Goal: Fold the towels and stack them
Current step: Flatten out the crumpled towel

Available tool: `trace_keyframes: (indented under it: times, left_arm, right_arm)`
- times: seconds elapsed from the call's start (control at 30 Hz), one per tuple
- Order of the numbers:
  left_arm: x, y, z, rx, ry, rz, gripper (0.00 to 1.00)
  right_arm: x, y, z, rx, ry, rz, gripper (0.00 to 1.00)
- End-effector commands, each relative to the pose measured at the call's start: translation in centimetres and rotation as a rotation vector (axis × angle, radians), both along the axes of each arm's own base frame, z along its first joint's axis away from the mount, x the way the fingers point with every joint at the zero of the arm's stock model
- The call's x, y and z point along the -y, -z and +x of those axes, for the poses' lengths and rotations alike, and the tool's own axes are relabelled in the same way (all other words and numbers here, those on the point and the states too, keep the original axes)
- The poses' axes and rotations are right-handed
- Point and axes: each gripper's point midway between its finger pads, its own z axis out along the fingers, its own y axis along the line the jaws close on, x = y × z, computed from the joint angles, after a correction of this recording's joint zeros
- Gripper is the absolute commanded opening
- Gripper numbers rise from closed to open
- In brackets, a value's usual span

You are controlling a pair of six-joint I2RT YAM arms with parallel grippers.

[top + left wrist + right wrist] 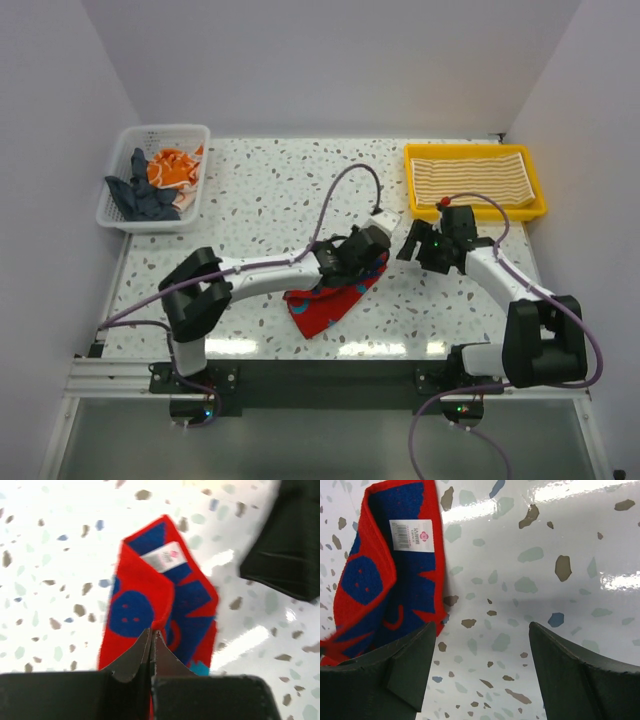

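The left arm [262,272] and right arm [497,268] are white tubes between blocky black joint housings, each on a black base plate [165,380]. A purple cable [345,180] runs along each arm. Small green lights [207,407] glow at the bases. The left claw [151,635] and right claw [482,630] have matte black, wedge-shaped fingers [410,665].

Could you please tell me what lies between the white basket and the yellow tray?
In the top view, only bare speckled tabletop and a loop of purple cable.
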Motion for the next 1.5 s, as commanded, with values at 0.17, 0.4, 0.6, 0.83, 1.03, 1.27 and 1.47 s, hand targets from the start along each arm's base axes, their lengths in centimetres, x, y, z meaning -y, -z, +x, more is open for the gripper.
trace_keyframes:
  times: [0.17,0.4,0.6,0.83,1.03,1.27,1.47]
  left_arm:
    - [-13.0,0.1,8.5,-0.028,-0.36,-0.061,0.0]
    - [-23.2,1.3,15.0,-0.021,-0.642,0.05,0.1]
    - [-24.3,1.0,15.7,-0.04,-0.641,-0.003,0.77]
    - [-24.4,2.9,15.9,-0.112,-0.591,-0.027,0.82]
    - [-24.2,5.5,16.1,-0.165,-0.522,0.035,0.69]
    - [-23.9,8.1,15.6,-0.234,-0.455,0.089,0.65]
    - [-23.8,8.7,15.4,-0.254,-0.443,0.094,0.65]
  right_arm:
    - [-3.4,-2.3,1.5,0.098,-0.153,0.026,0.78]
    - [-6.4,-3.3,2.0,0.136,-0.28,-0.052,0.79]
    - [-6.5,-4.2,3.8,0.175,-0.324,-0.1,0.78]
    - [-8.1,-6.2,8.7,0.255,-0.426,-0.152,0.61]
    - [-9.1,-5.4,12.6,0.269,-0.537,-0.251,0.47]
    - [-10.5,-2.3,15.2,0.22,-0.642,-0.352,0.38]
    - [-11.0,0.2,16.3,0.18,-0.672,-0.43,0.38]
